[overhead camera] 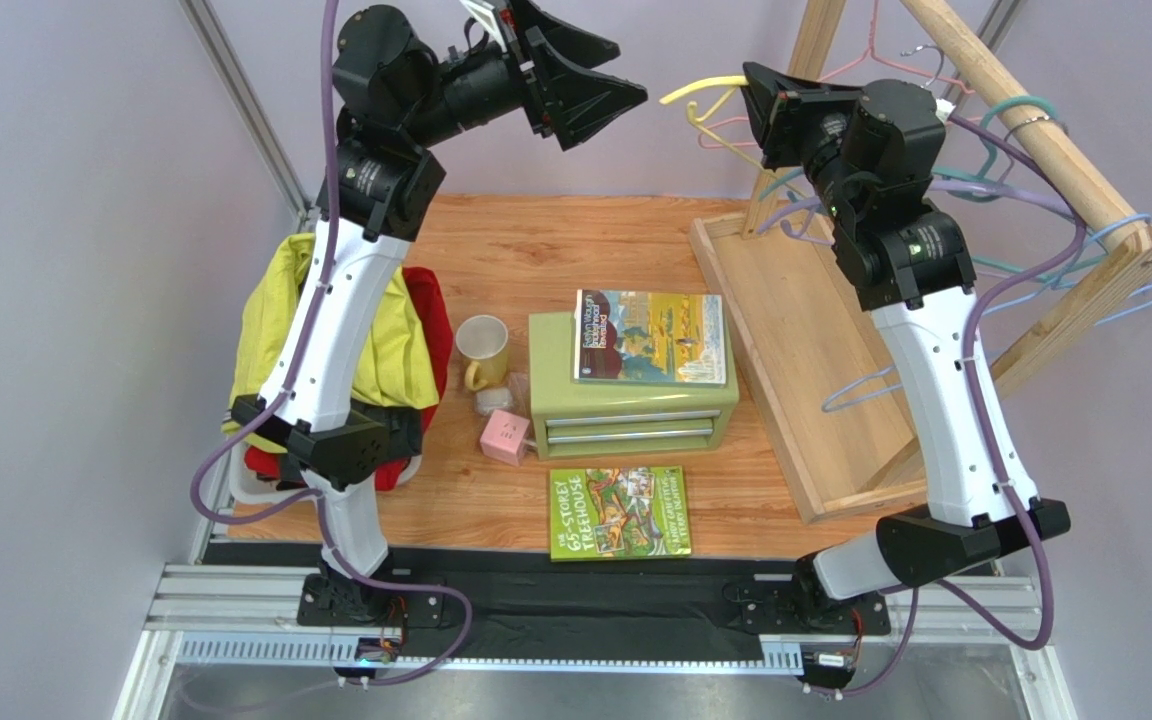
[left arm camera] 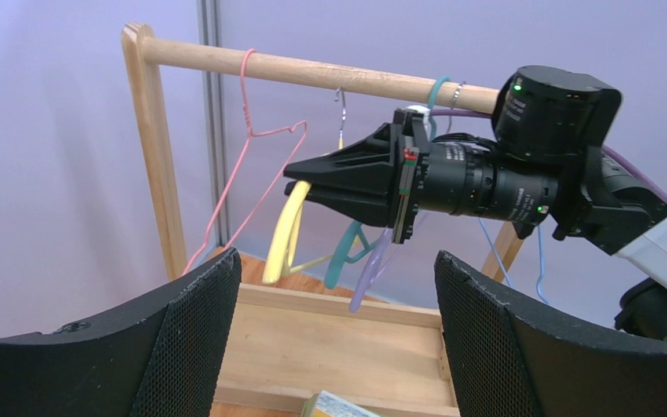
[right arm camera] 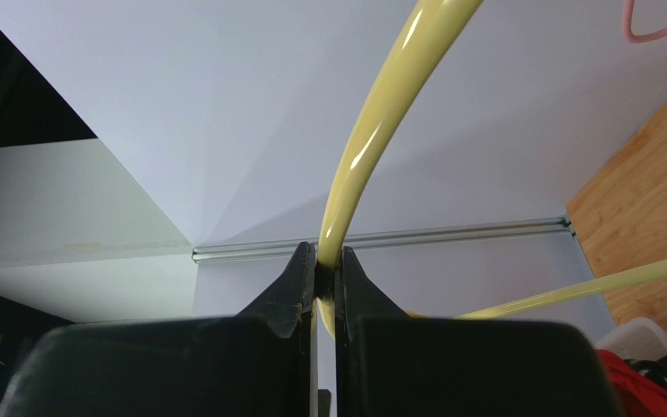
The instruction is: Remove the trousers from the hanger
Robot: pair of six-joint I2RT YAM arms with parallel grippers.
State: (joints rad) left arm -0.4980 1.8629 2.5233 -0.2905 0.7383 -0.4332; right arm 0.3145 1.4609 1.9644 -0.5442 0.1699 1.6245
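Trousers [overhead camera: 330, 342] heaped at left, off yellow hanger [right arm camera: 356, 165]; right end effector [right arm camera: 326, 287] clamped steadying hanger, left end effector [left arm camera: 328, 339] apart, released.

"Treehouse" is read on the cover of the green book [overhead camera: 620, 513] on the table; remaining cover text on both books is too small.

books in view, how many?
2. One book lies on top of the green drawer box mid-table; the other book lies flat on the table just in front of that box. None seems hidden.
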